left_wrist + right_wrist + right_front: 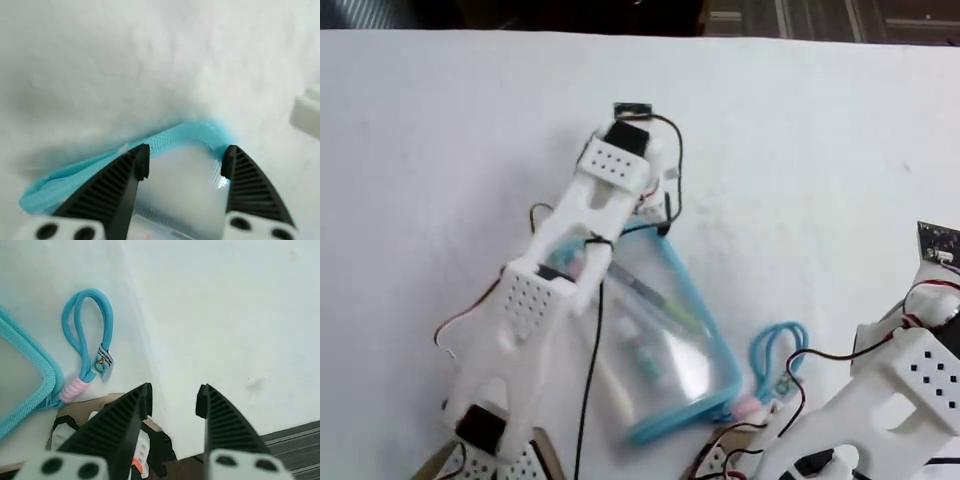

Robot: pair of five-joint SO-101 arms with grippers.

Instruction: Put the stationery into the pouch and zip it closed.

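White cloth covers the table [440,130], and both arms are over it. The left gripper [186,152] has its jaws spread wide with nothing clamped, one on each side of a turquoise-trimmed corner of the clear pouch [665,350]; whether they touch the fabric cannot be told. From that gripper the pouch lies flat and runs its long axis back under the left arm and across toward the right arm, with its strap end pointing at the right arm. Stationery [645,295] shows through the clear wall, the long pen-like pieces lying along the same axis. The right gripper [174,390] is also parted and holds nothing, hanging above bare cloth. Just beside it, off the pouch's near corner, a pink bead [72,388] joins the turquoise wrist strap [87,325], whose loop lies flat, stretching away from that gripper.
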